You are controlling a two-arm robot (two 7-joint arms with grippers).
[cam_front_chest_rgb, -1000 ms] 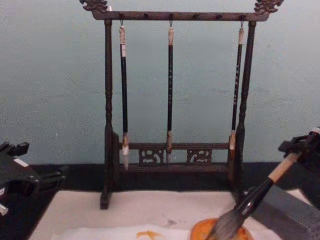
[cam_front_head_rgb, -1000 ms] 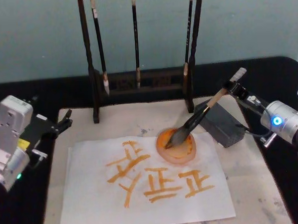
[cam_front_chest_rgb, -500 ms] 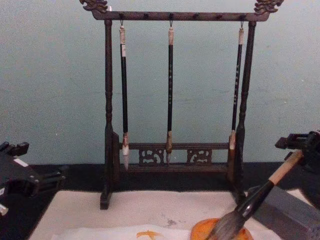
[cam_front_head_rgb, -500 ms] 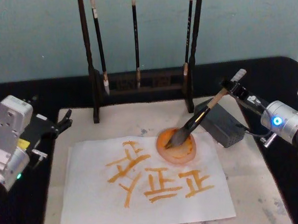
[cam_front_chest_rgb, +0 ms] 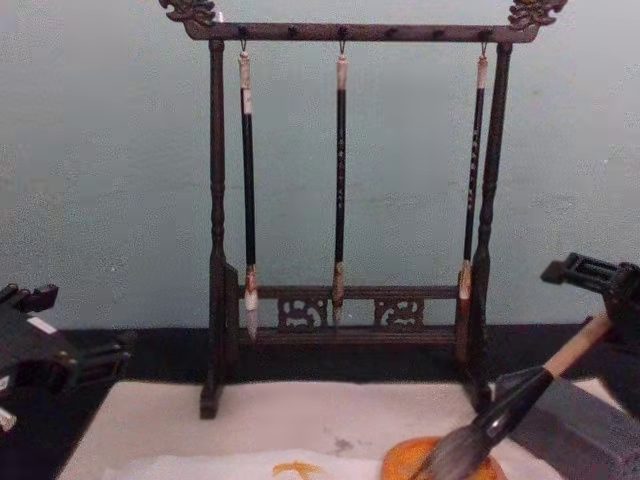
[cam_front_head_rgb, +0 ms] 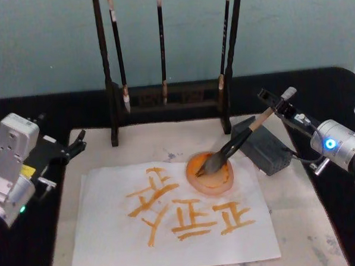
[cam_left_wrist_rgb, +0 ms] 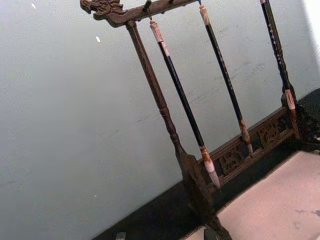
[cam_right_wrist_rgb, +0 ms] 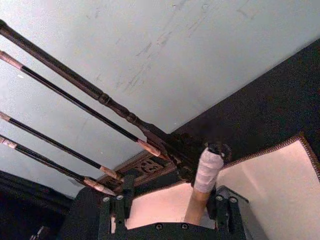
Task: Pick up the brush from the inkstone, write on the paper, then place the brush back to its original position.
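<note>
Orange ink coats the shallow round dish (cam_front_head_rgb: 193,178), which sits on the upper right part of the paper (cam_front_head_rgb: 112,243). The bushy bristles of the brush (cam_front_head_rgb: 240,138) lie in that dish. From there the pale handle slants up and to the right, crossing the top of a dark grey block (cam_front_head_rgb: 267,153) that stands just beside the dish on the cream felt mat (cam_front_head_rgb: 301,222).

The right tool (cam_front_head_rgb: 274,102) is at the taped upper end of the handle. Its two fingers (cam_right_wrist_rgb: 116,207) stand apart, one on each side of the handle and not clamped on it; the right wrist view shows a wide gap on one side.

The paper lies flat on the mat and bears several orange brushed characters left of and below the dish.

Behind the mat a dark wooden rack (cam_front_head_rgb: 164,101) stands on the black surface (cam_front_head_rgb: 318,84), with three thin black brushes (cam_front_chest_rgb: 340,170) hanging from its top bar.

The left tool (cam_front_head_rgb: 77,144) is parked at the mat's left edge, well apart from the brush; its fingers are apart.
</note>
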